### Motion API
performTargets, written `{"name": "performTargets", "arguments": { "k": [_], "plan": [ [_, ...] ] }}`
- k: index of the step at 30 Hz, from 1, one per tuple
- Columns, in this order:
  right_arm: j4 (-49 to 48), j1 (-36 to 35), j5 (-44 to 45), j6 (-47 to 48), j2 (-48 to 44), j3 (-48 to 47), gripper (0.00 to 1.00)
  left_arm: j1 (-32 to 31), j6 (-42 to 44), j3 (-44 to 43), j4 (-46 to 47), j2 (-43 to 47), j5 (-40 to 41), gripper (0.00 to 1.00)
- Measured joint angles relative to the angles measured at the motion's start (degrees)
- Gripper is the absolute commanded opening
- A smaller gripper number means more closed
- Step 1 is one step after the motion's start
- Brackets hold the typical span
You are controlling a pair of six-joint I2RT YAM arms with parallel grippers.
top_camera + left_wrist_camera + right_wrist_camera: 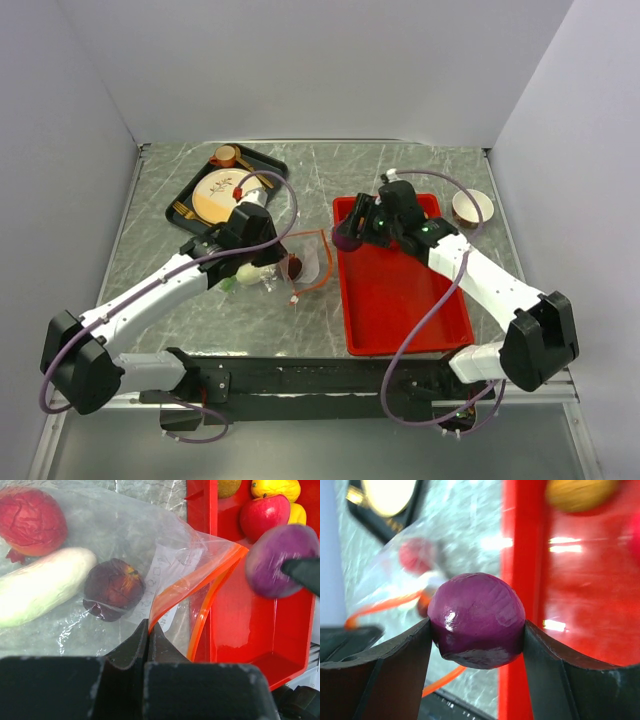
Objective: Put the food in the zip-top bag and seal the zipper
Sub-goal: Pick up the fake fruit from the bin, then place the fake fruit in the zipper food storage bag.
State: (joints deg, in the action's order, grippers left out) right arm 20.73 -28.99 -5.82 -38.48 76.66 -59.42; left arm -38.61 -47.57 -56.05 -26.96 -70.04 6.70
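left gripper (148,639) pinched shut on zip-top bag (125,530) rim, holding mouth open | right gripper (476,645) clasped purple toy fruit (475,610) above red tray (517,540) edge, likely headed for the bag

No legible text, brand or number anywhere. Faint grey print on white panel (162,577) of zip-top bag (125,525), just beside orange-red zipper (200,577); too blurred to read.

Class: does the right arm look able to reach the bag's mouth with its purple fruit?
Probably yes: left fingers hold the zip-top bag open beside the red tray; nothing blocks the purple fruit.
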Motion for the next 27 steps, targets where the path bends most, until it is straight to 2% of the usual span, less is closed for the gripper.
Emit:
{"name": "performTargets", "arguments": {
  "k": [14, 20, 25, 27],
  "plan": [
    [-0.4, -8.3, 0.3, -0.9, -2.1, -0.5, 0.34, 0.0, -0.1, -3.9, 1.6, -4.9, -1.2, 0.01],
    [-0.2, -10.4, -0.2, -0.9, 1.6, -1.9, 0.35, 0.0, -0.1, -3.9, 2.3, -5.1, -2.0, 0.01],
    [0.5, -11.4, -1.6, 0.0, 8.1, -7.6, 0.41, 0.0, -0.1, -3.9, 2.3, -4.2, -2.0, 0.01],
    [0.7, -11.6, -2.4, 0.7, 9.2, -8.9, 0.52, 0.0, -0.1, -3.9, 2.3, -3.4, -2.0, 0.01]
  ]
}}
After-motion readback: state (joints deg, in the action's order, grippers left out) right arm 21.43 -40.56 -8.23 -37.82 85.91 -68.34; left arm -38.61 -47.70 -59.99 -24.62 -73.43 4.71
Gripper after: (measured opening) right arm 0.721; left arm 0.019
